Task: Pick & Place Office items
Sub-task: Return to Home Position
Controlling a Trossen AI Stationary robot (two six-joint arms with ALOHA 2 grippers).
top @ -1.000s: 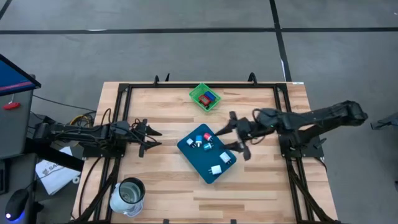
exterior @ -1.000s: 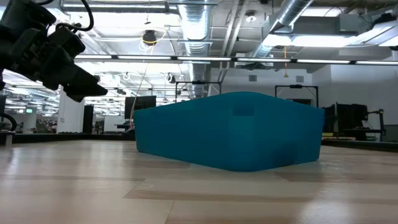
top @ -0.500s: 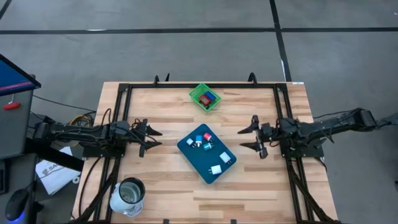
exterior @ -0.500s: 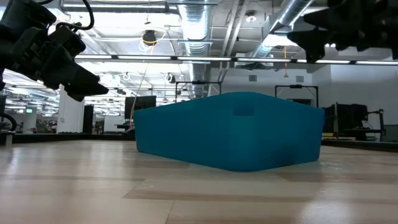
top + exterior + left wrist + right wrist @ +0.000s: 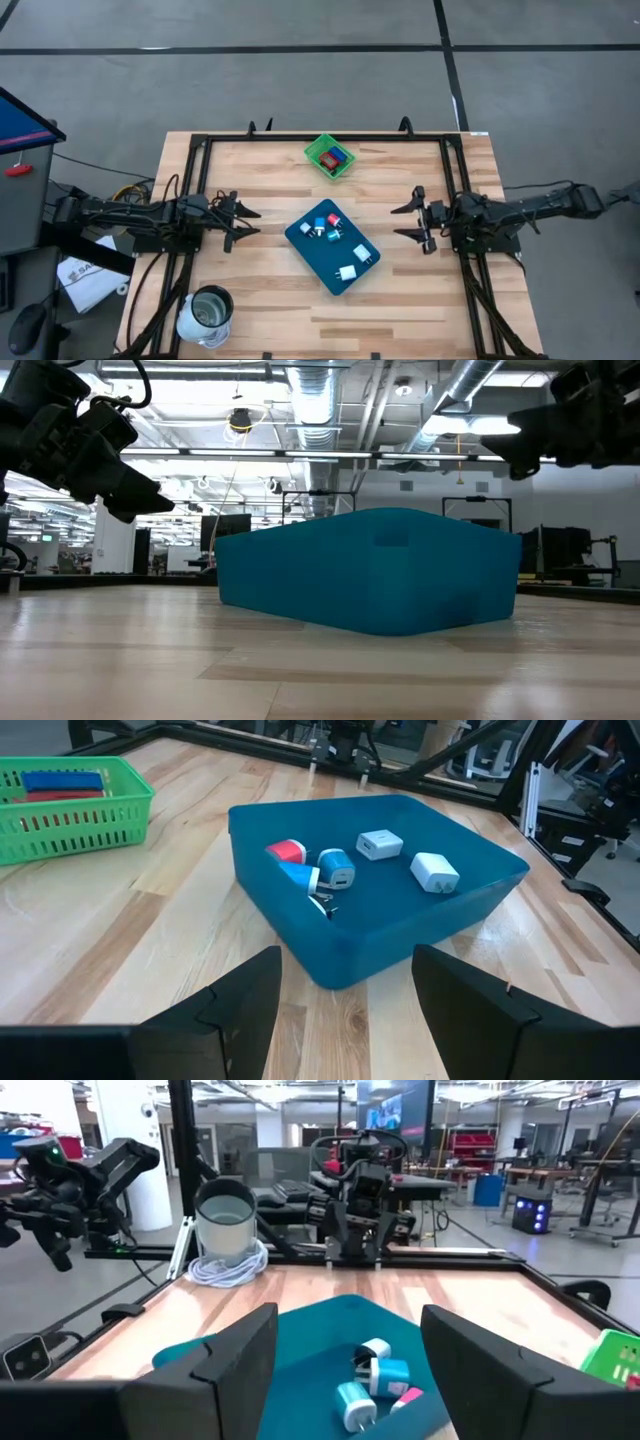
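Retreat from the blue bin point(image 5: 322, 258).
Right pincer point(image 5: 412, 220), wide, empty, has pulled back rightward; left pincer point(image 5: 243, 222) wide, unmoved.

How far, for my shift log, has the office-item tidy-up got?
Done: white, blue and red charger adapters lie in the teal plastic bin; the green mesh basket holds red and blue pieces. In hand: nothing; the left gripper and right gripper hover open either side of the bin. Left: no loose pieces visible, probably just parking.
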